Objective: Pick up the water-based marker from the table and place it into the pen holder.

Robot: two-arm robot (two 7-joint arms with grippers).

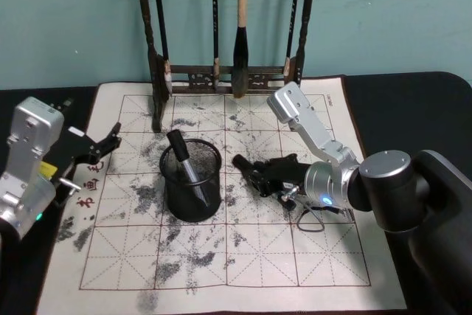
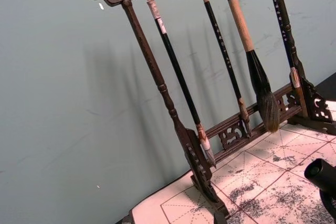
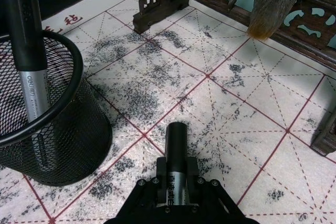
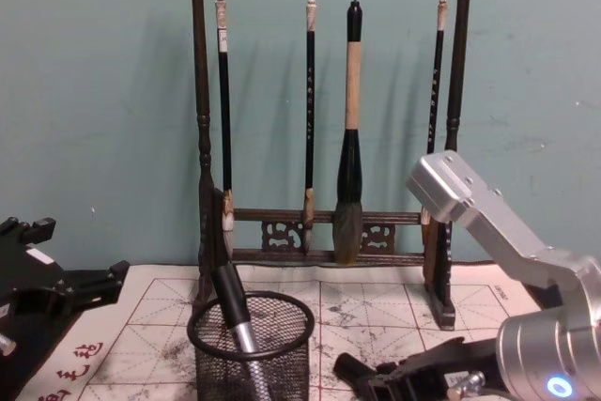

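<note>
One water-based marker (image 3: 176, 148) clamped flat in right end effector (image 3: 176, 184), low by mat (image 1: 295, 256), just right of pen holder (image 1: 192, 182). Grasp looks made; lift seems due. Next: clear rim, tip upright, release beside second marker (image 1: 184, 160) inside. Idle: left end effector (image 1: 99, 147), at mat's left edge.

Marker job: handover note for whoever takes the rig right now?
Right tool: shut on the marker, low at the mat, just right of the holder. Cannot tell if the marker is off the mat.
Left tool: idle at the mat's left edge.
Holder: upright mid-mat, with a second marker leaning inside.
Done: the grasp.
Left: lift, carry over the rim, release into the holder.
</note>
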